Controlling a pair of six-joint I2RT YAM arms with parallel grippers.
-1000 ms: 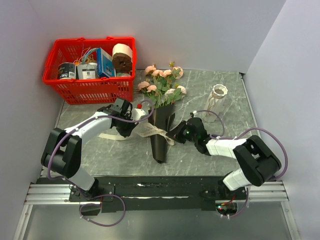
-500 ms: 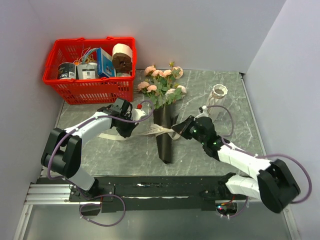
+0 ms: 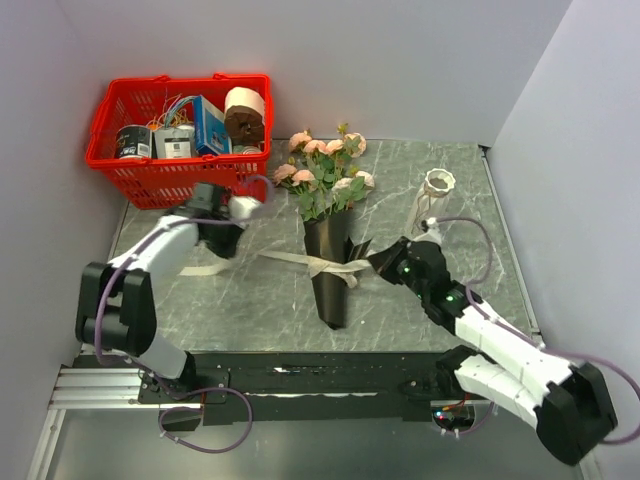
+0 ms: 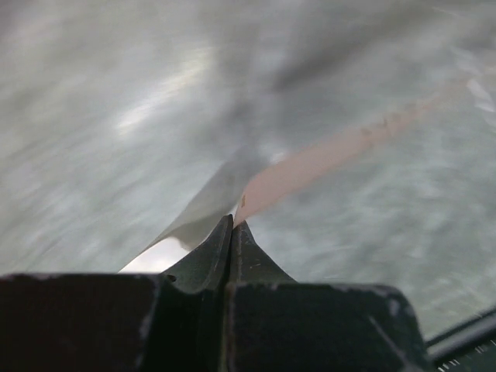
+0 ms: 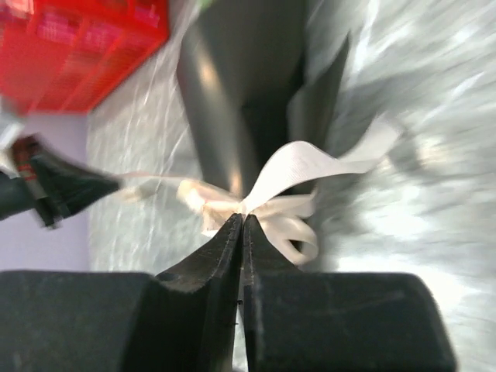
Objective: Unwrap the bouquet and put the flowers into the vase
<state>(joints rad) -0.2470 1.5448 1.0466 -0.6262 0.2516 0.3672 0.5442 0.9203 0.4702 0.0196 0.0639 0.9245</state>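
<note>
L pincer point(image 4: 233, 225), R pincer point(image 5: 242, 222) on ribbon point(image 3: 290, 257)

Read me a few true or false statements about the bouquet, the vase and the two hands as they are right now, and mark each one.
1. The flowers are in the vase. False: they sit in the dark wrap, which lies on the table. The vase stands apart to their right with no flowers in it.
2. Both hands pinch the cream ribbon. True: the left hand and the right hand are each shut on it.
3. The vase is inside the red basket. False: it stands on the table, and the basket is at the far left corner.
4. A toilet roll is in the basket. True.
</note>
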